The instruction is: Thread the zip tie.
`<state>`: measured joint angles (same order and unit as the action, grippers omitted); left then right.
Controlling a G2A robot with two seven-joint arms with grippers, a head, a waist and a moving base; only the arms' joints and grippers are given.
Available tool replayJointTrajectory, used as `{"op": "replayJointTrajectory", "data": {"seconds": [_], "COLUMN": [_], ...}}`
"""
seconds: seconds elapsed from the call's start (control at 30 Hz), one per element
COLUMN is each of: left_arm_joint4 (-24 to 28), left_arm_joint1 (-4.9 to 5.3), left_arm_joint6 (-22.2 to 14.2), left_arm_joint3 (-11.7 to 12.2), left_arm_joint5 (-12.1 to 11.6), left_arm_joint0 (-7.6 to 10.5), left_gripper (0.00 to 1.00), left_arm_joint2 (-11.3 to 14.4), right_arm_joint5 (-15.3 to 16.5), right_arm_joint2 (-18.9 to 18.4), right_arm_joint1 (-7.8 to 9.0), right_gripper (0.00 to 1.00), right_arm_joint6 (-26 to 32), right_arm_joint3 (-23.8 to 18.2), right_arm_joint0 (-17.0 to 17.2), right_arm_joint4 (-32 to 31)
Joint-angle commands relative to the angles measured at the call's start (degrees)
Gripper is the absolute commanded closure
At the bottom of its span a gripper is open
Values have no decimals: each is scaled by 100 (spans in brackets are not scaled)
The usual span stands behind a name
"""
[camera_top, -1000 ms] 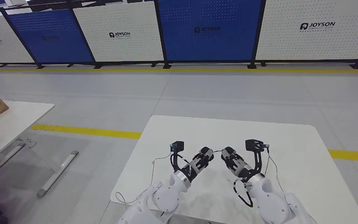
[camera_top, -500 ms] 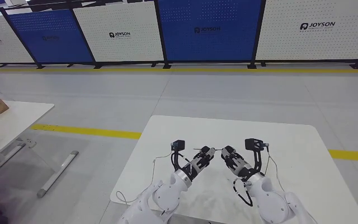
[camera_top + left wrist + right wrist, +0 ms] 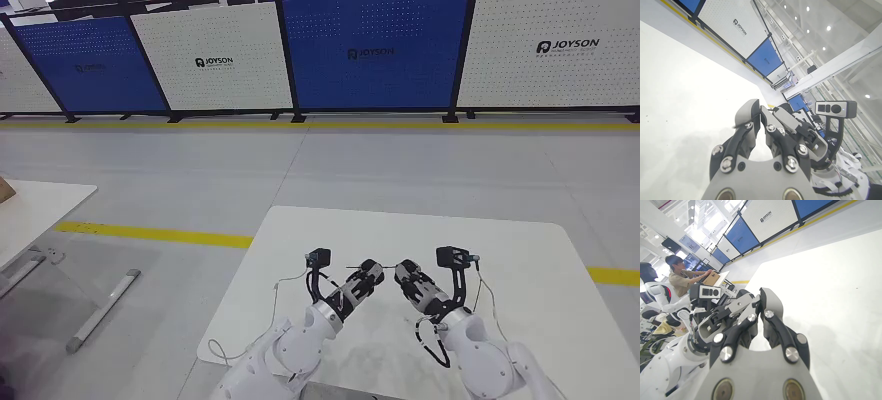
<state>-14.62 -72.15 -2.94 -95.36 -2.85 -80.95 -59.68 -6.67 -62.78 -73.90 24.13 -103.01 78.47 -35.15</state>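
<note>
A thin black zip tie (image 3: 745,122) is pinched between the fingers of my left gripper (image 3: 760,113), and its free tail sticks out past the finger. My right gripper (image 3: 760,303) is shut on the tie's other end, where a small black piece (image 3: 754,304) shows at its tips. In the top view the left gripper (image 3: 370,269) and right gripper (image 3: 402,270) stand tip to tip well above the white table (image 3: 500,255), near its middle. The short stretch of tie between the two tips is visible.
The table's far edge (image 3: 420,213) and left edge (image 3: 235,285) border open floor. A second white table (image 3: 40,205) stands far to the left. The tabletop around both grippers is bare.
The left gripper has moved slightly; the right has stayed still. The tie's tail now shows beside the left gripper in the top view.
</note>
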Motion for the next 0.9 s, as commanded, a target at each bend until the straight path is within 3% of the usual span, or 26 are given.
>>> {"op": "replayJointTrajectory", "data": {"seconds": [0.0,0.17,0.5,0.87], "left_arm_joint4": [12,57,25,209], "left_arm_joint1": [-1,3,8,3], "left_arm_joint6": [-8,-83,-110,-162], "left_arm_joint3": [1,-19,-31,-127], "left_arm_joint5": [-31,-194,-269,-432], "left_arm_joint0": [2,-2,-14,-46], "left_gripper": [100,100,100,100], "left_arm_joint2": [-3,-15,-37,-36], "right_arm_joint5": [3,40,310,320], "right_arm_joint2": [-3,-21,-305,-250], "right_arm_joint1": [-1,-4,9,28], "right_gripper": [100,100,100,100], "right_arm_joint6": [4,79,368,383], "right_arm_joint3": [0,25,56,64], "right_arm_joint0": [1,-15,-38,-31], "right_arm_joint4": [9,114,924,694]}}
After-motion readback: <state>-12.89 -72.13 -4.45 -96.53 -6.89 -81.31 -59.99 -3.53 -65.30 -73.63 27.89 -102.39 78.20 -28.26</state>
